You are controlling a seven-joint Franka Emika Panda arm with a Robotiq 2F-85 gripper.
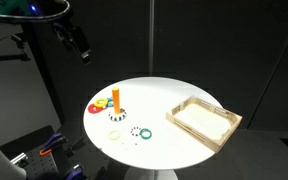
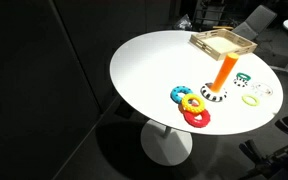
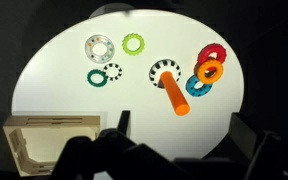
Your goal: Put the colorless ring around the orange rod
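- The clear ring (image 3: pixel 99 46) lies flat on the white table (image 3: pixel 54 60) in the upper left of the wrist view. It is just beside a yellow-green ring (image 3: pixel 133 43), and nothing is stacked on it.
- Below it in that view sit a teal ring (image 3: pixel 97 76) and a black-and-white speckled ring (image 3: pixel 112 71), which touch each other.
- The orange rod (image 3: pixel 174 92) stands right of centre on a black-and-white base. Red, orange and blue rings are piled at its far right. A wooden tray (image 3: pixel 24 140) fills the lower left.
- In an exterior view the gripper (image 1: pixel 80 46) hangs high at the upper left of the frame, well apart from the table. Its fingers are only dark shapes in the pictures, but they are spread wide apart.
- The ring looks light, stiff and smooth, so it is likely to slide or tip under a clumsy touch.
- The best hold is probably across one side of the rim, one finger in the hole and one outside. That keeps the hole free for the rod.
- Its see-through body barely stands out from the white table, which makes aiming harder.
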